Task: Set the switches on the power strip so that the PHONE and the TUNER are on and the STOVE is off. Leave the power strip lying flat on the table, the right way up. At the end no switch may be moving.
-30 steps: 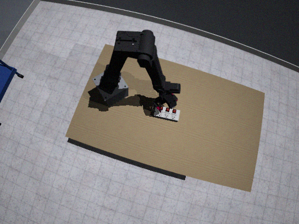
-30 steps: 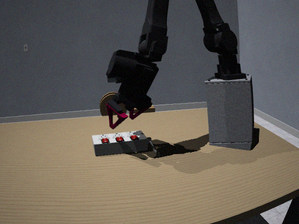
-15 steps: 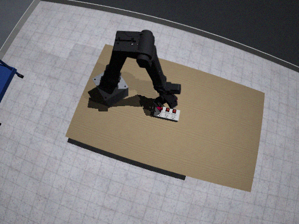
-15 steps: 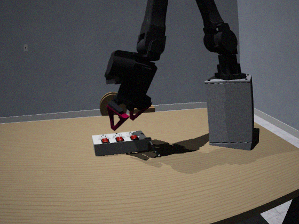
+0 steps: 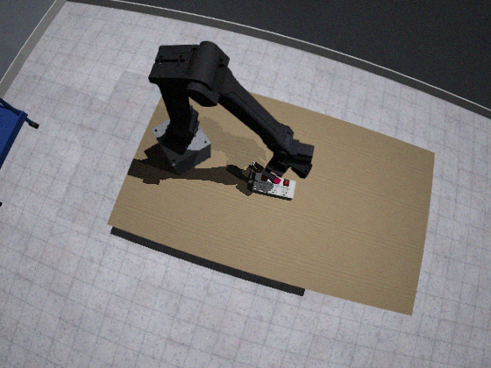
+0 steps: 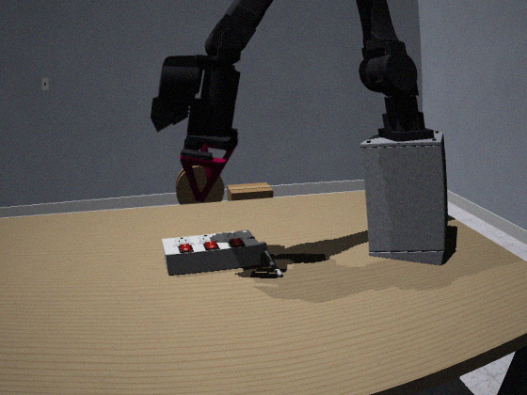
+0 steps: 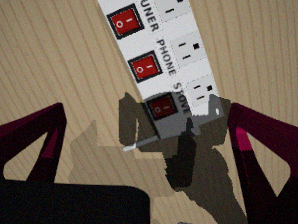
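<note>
A tan wood-grain surface (image 5: 351, 228) stands on a pale tiled floor (image 5: 66, 285) in a grey-walled room, a grey skirting strip running along the wall. On the surface, a grey pedestal (image 6: 405, 197) carries a black arm (image 5: 245, 109) that bends over a white power strip (image 6: 207, 260). The strip lies flat, right way up, near the middle of the surface and not far from the pedestal, partly in the arm's shadow. The magenta-fingered pincer (image 6: 203, 176) hangs above the strip, fully spread and holding nothing.

Three red rocker switches read TUNER (image 7: 125, 23), PHONE (image 7: 145, 67) and STOVE (image 7: 161, 107); the last looks darker, though shadow makes its setting hard to judge.

The switches sit close together, so a wide-spread finger coming down off-centre could tip a neighbour instead of its target. A slanted push could also slide or tilt the loose strip.

Behind, by the wall, stand a round wooden disc (image 6: 185, 190) and a small brown box (image 6: 250, 191).
</note>
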Controlling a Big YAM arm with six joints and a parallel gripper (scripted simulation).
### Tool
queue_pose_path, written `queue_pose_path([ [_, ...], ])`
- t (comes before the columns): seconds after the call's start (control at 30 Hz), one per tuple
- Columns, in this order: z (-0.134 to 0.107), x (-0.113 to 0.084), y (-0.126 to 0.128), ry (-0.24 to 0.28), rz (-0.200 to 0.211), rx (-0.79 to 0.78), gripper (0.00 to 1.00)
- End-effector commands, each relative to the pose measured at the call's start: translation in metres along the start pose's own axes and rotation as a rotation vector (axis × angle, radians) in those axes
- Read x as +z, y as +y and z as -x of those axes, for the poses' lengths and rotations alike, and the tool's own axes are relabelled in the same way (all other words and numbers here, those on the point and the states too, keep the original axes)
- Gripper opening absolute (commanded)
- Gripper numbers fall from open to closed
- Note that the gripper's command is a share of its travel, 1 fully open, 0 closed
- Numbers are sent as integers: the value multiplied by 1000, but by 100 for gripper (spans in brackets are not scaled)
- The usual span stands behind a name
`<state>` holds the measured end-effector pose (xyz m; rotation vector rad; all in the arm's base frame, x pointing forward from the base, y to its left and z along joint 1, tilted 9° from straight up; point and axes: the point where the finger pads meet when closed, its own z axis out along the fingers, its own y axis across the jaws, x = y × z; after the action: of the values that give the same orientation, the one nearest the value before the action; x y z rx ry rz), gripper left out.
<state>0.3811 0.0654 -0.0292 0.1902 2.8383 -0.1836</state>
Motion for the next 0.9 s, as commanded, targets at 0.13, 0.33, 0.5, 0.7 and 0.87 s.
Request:
queue_pose_path([
  [0.13,21,-36,0,59,59,-235,100],
  [0.33,19,-49,5,89,93,-312,100],
  [0.5,-4,-36,0,144,81,-321,100],
  [0.7,-4,-36,0,144,81,-321,100],
  [0.87,-4,-36,0,144,81,-321,100],
])
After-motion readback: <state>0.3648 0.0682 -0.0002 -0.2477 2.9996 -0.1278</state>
